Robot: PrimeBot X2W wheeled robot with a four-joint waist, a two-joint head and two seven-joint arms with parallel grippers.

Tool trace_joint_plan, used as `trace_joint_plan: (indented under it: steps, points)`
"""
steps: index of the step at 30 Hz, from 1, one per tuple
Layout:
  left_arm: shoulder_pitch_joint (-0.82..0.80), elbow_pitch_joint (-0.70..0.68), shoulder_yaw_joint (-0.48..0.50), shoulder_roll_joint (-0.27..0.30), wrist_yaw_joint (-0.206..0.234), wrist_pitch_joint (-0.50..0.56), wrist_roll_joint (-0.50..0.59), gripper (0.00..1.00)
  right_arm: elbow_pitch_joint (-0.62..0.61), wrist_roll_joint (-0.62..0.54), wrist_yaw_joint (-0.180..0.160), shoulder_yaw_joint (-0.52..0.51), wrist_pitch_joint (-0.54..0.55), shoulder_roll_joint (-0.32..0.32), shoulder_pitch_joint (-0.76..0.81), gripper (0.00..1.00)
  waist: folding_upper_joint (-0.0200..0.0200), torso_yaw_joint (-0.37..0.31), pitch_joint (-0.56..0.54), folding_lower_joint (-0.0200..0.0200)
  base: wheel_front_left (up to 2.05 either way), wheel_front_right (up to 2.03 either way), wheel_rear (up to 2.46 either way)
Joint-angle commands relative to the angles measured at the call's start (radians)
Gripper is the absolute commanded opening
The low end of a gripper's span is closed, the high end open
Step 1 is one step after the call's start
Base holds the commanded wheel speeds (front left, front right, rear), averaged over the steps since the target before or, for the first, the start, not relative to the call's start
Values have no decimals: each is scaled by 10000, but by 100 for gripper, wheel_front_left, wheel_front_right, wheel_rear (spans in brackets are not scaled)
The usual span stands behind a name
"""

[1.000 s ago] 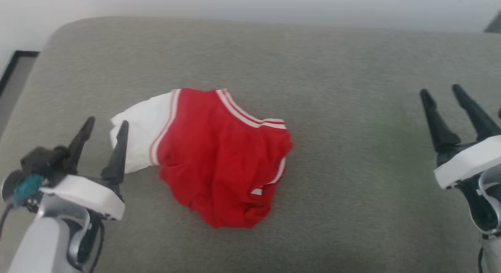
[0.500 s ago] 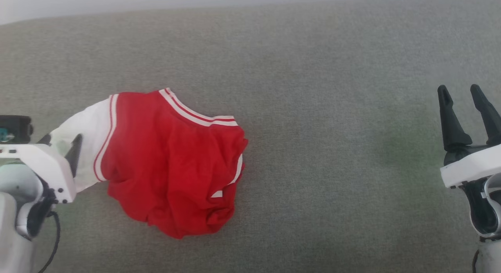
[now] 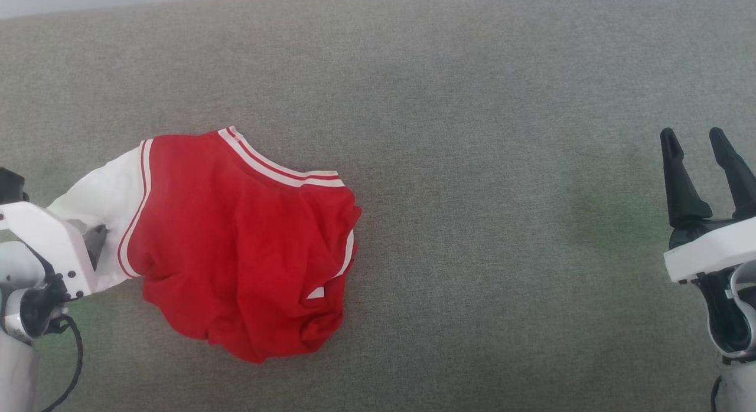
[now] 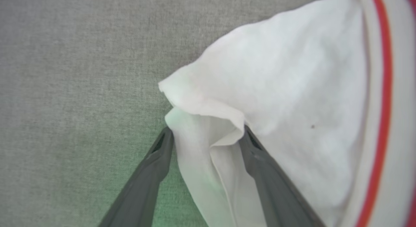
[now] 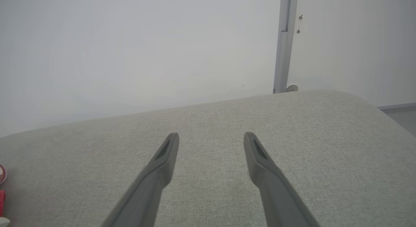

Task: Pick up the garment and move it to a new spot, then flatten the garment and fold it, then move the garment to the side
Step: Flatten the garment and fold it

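Observation:
The garment (image 3: 248, 247) lies crumpled on the grey cushioned surface (image 3: 502, 223), red with striped trim and a white sleeve (image 3: 103, 193) sticking out to the left. My left gripper (image 4: 206, 129) is open, and its two fingers straddle a folded edge of that sleeve (image 4: 276, 90), with cloth lying between them. In the head view its white wrist housing (image 3: 44, 247) covers the sleeve's end. My right gripper (image 3: 692, 134) hovers open and empty far to the right, well away from the garment. The right wrist view shows the right gripper (image 5: 211, 136) above bare grey fabric.
A white wall (image 5: 130, 58) runs behind the surface's far edge, with a grey upright post (image 5: 284, 41) against it. The surface rounds off at its far right corner (image 5: 364, 100). A small red-and-white item (image 5: 1, 188) peeks in at the right wrist view's left edge.
The head camera has tipped down and swung, shifting the whole picture. My left gripper has come forward over the white sleeve and now straddles it. The right gripper has also moved and is a little lower.

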Motion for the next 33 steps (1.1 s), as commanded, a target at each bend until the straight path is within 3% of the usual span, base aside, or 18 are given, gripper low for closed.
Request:
trace_joint_plan:
  steps: [1,5,6,7,8,9,10,13,24,33]
  points:
    - [96,260,-126,-195,37,104,-25,100,28,52,-3,24,18,25,-98,100,0,5,13,0,0,0,0]
    - [53,372,-184,-225,-58,-13,-56,100,34,57,-3,8,12,12,-111,100,0,27,21,0,0,0,0]
    - [69,413,-243,-216,-128,15,-44,85,37,61,-3,11,16,7,-106,100,0,34,20,0,0,0,0]
    - [96,439,-291,-221,-223,31,-82,44,38,69,-3,16,21,3,-110,100,0,39,19,0,0,0,0]
    - [96,439,-291,-221,-223,31,-82,44,38,69,-3,16,21,3,-110,100,0,39,19,0,0,0,0]
    - [103,466,-314,-245,-316,47,-156,11,39,74,-3,20,26,-5,-116,100,0,47,16,0,0,0,0]
    - [113,487,-351,-253,-383,67,-169,0,39,79,-3,24,27,-12,-120,100,0,56,14,0,0,0,0]
    - [147,558,-415,-265,-476,164,-253,0,60,84,-3,10,21,-25,-129,100,0,84,0,0,0,0,0]
    - [371,33,169,172,236,-438,-241,0,122,88,-3,-114,-19,-53,-38,100,0,304,-128,0,0,0,0]
    - [1521,-859,500,459,722,-93,-392,0,40,-44,-3,-213,83,61,86,100,0,695,-295,0,0,0,0]
